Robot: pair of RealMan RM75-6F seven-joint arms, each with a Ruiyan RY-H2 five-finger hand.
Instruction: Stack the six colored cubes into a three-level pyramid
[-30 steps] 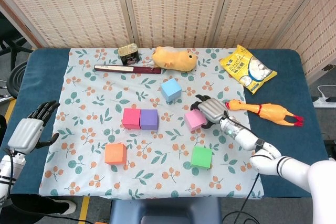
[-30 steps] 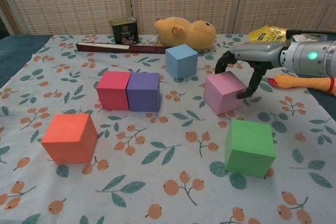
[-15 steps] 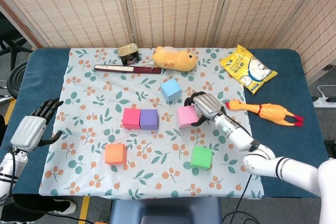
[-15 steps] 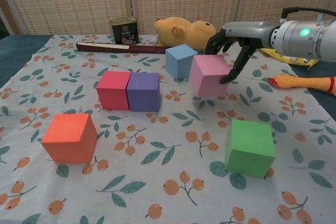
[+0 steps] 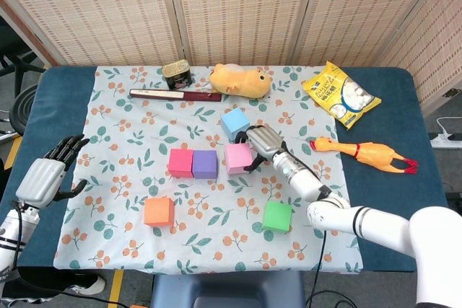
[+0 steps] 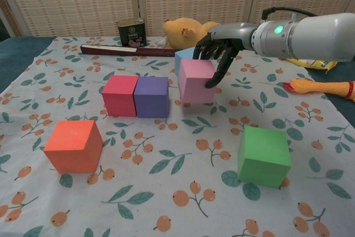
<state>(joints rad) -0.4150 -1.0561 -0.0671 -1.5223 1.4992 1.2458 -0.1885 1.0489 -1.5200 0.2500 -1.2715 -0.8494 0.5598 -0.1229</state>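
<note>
My right hand [image 6: 219, 43] [image 5: 261, 142] grips the pink cube [image 6: 195, 80] [image 5: 237, 158] from above and holds it just right of the purple cube [image 6: 151, 96] [image 5: 204, 164]. The red cube [image 6: 120, 95] [image 5: 180, 162] touches the purple one on its left. Behind the pink cube stands the light blue cube [image 5: 234, 122] [image 6: 183, 55], partly hidden in the chest view. The orange cube [image 6: 74, 145] [image 5: 158, 211] lies front left and the green cube [image 6: 264, 155] [image 5: 277, 216] front right. My left hand [image 5: 45, 176] hangs open at the table's left edge.
At the back lie a tin can [image 5: 176, 74], a dark red knife-like bar [image 5: 175, 94], a yellow plush toy [image 5: 240, 80] and a snack bag [image 5: 339, 94]. A rubber chicken [image 5: 364, 152] lies to the right. The floral cloth [image 5: 115, 149] covers the table's middle.
My right hand has carried the pink cube leftward, from beside the green cube's far side to right next to the purple cube. The left hand barely shifted.
</note>
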